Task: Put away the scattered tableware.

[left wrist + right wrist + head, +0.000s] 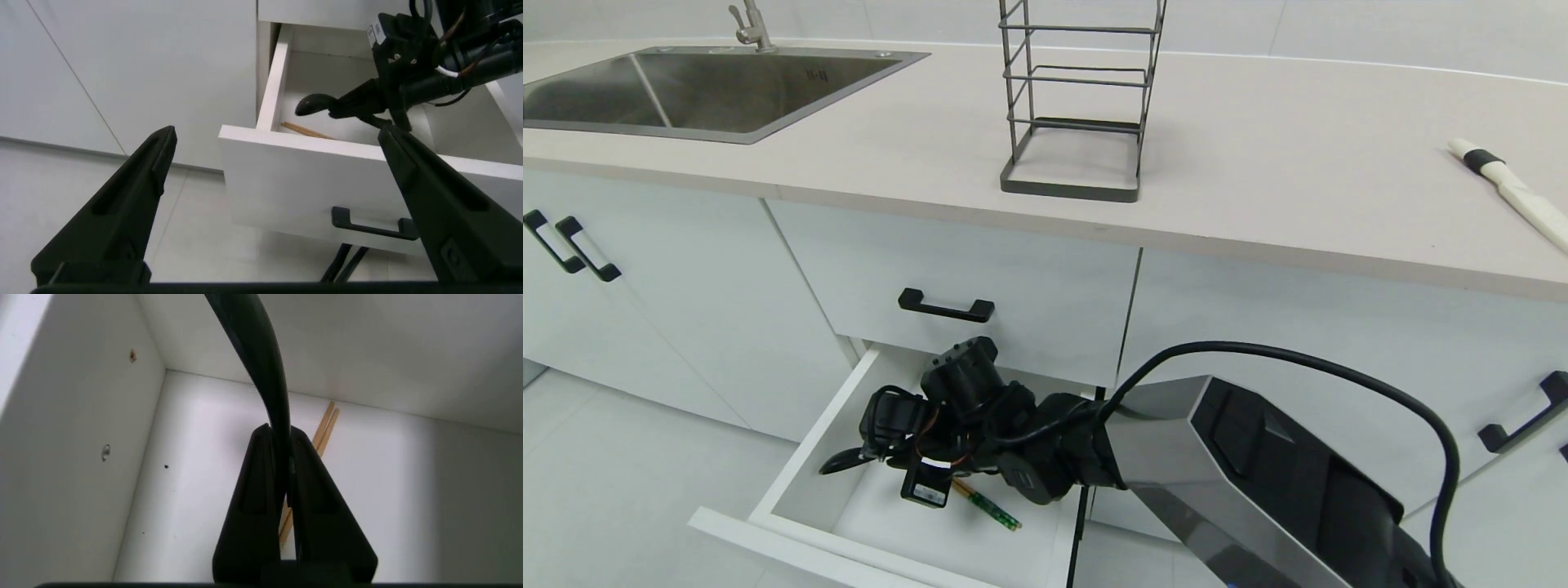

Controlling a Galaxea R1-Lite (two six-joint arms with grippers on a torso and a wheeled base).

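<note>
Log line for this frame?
right gripper: jaws shut on spoon, over open drawer | left gripper: jaws open | chopsticks: in drawer

I see a pale countertop [1298, 122], steel sink [727, 98] at left, white cabinets [686, 327] with black handles [946, 309], light tiled floor [605, 490] below

Item count.
- Grippers: two, the left gripper [276, 135] and the right gripper [876, 452].
- Black spoon [837, 463]: one, pinched between the right gripper's fingers.
- Chopsticks [988, 505]: one pair (two sticks), lying just below that gripper.
- Open drawer [817, 425]: one, enclosing the right gripper.
- Closed drawer front [980, 269]: one, directly above it.
- Wire rack [1078, 106], sink [711, 82] and faucet [752, 24]: one each, on the counter [1298, 163] above and beyond the gripper.
- White utensil with a black band [1511, 192]: one, well off to the gripper's right.
</note>
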